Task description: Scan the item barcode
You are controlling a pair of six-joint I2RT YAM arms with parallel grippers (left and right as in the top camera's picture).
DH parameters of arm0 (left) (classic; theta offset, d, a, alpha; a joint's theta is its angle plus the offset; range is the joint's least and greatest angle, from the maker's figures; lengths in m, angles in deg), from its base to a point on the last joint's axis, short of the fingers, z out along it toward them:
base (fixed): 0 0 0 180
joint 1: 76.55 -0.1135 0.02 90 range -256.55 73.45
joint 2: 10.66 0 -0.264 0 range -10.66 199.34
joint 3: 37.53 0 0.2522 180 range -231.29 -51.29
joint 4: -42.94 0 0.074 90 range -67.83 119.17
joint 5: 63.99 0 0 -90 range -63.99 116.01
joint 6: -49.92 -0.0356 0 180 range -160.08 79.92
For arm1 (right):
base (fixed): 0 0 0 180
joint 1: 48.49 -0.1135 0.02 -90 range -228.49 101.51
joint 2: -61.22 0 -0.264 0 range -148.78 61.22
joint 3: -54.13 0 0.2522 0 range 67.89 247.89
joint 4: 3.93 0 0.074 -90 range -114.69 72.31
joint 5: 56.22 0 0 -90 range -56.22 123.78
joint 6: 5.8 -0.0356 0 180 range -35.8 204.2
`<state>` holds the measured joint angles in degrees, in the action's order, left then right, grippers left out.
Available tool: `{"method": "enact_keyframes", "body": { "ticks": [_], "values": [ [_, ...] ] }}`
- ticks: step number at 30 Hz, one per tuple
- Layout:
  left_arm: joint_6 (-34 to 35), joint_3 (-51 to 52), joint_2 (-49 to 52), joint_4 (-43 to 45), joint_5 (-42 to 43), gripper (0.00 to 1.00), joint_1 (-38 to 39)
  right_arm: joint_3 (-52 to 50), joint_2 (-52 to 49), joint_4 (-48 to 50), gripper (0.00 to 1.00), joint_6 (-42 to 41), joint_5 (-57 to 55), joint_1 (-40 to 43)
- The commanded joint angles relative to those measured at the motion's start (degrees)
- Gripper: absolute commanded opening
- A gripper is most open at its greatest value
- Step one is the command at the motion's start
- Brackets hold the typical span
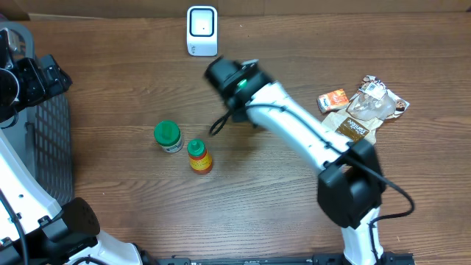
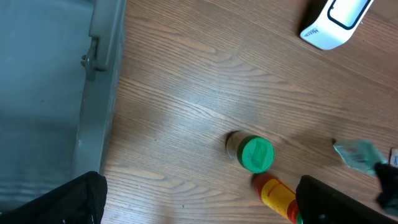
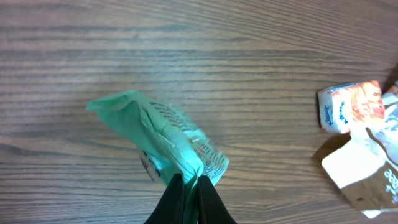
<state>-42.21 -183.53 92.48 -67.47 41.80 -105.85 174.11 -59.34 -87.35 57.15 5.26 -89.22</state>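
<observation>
Pinching a green packet in my clenched right claw, I held it over the counter, near the white scanner; my left claw hung spread wide by a grey bin.

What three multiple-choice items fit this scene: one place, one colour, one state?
1. In the overhead view, the scanner stands:
A) top centre
B) bottom left
C) right edge

2. The jar has a lid that is:
A) red
B) green
C) white

3. The right pincer is:
A) open, empty
B) shut on the packet
C) open around the packet

Answers:
1 A: the white unit sits at the table's far edge, mid-frame.
2 B: the round cap shows green in the overhead and left wrist views.
3 B: the right wrist view shows the fingers pinched together on the green packet's edge.
</observation>
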Motion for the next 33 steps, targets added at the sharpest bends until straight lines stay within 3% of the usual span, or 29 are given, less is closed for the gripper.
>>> {"method": "enact_keyframes", "body": {
  "ticks": [1, 3, 5, 13, 17, 20, 23, 26, 33],
  "values": [
    [-1.09, 0.26, 0.37, 0.0, 0.11, 1.0, 0.07, -1.73, -2.05, 0.5, 0.04, -7.3, -8.31, -2.97],
    [-1.09, 0.26, 0.37, 0.0, 0.11, 1.0, 0.07, -2.43, -2.86, 1.09, 0.04, -7.5, -4.68, -3.65],
    [-1.09, 0.26, 0.37, 0.0, 0.11, 1.0, 0.07, -3.3, -3.04, 2.38, 0.14, -7.48, 1.16, -3.67],
    [-1.09, 0.26, 0.37, 0.0, 0.11, 1.0, 0.07, 0.52, -1.88, 2.21, 0.33, -5.35, 11.15, -0.15],
    [-1.09, 0.26, 0.37, 0.0, 0.11, 0.99, 0.07, 4.55, -0.31, 1.46, 0.59, -0.74, 17.35, 4.37],
    [-1.11, 0.26, 0.37, 0.0, 0.11, 1.0, 0.07, 6.67, -0.31, 1.6, 0.66, 3.45, 24.13, 9.31],
    [-1.09, 0.26, 0.37, 0.0, 0.11, 1.0, 0.07, 6.54, -0.46, 2.12, 0.66, 8.39, 34.05, 15.45],
    [-1.09, 0.26, 0.37, 0.02, 0.11, 1.0, 0.07, 5.77, -1.03, 1.62, 0.56, 14.36, 46.38, 20.7],
    [-1.09, 0.26, 0.37, 0.0, 0.11, 1.0, 0.07, -0.5, -1.11, 5.14, 0.55, 13.31, 48.72, 18.6]
  ]
}}
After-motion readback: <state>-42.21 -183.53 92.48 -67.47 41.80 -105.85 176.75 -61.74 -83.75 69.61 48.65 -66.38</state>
